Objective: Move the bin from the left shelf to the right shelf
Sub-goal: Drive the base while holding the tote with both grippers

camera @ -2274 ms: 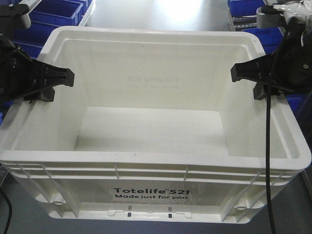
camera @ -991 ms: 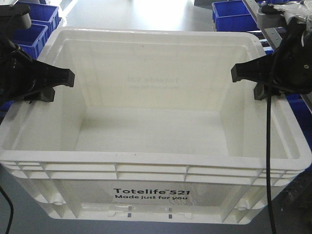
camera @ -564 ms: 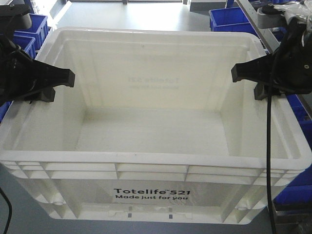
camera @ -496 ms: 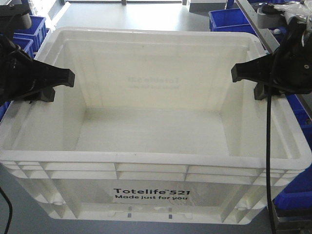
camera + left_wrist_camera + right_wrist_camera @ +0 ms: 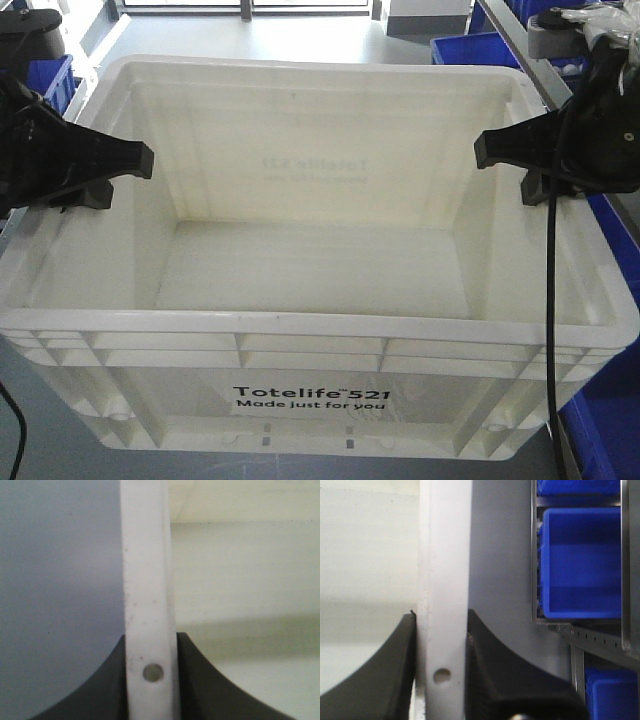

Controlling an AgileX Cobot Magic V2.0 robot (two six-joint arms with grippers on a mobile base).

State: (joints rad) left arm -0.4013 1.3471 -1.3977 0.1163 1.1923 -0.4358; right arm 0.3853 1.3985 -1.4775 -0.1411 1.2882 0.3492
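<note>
Nearest the front-facing camera stands the front wall of the white bin, with the black print "Totelife 521 Made just for you" low in its middle and a ribbed rim running above it. The bin fills almost the whole view, upright and level, its pale inside bare. Whether its base rests on anything cannot be told.

Halfway back along the left wall, the left tool straddles the rim, one black finger inside the bin and the other outside. The left wrist view shows this closely: the left tool is pinched on the rim strip, both fingers pressed against it, near a small round hole in the strip. Grey floor lies on the outer side and the bin's pale inside on the other.

Opposite, on the right wall, the right tool clamps the rim in the same way. In the right wrist view the right tool has its fingers tight on both faces of the rim. A black cable hangs from the right arm down across the bin's right corner.

Beyond the right wall, blue plastic bins sit on a metal shelf. More blue bins show past the far wall, with grey floor between them.
</note>
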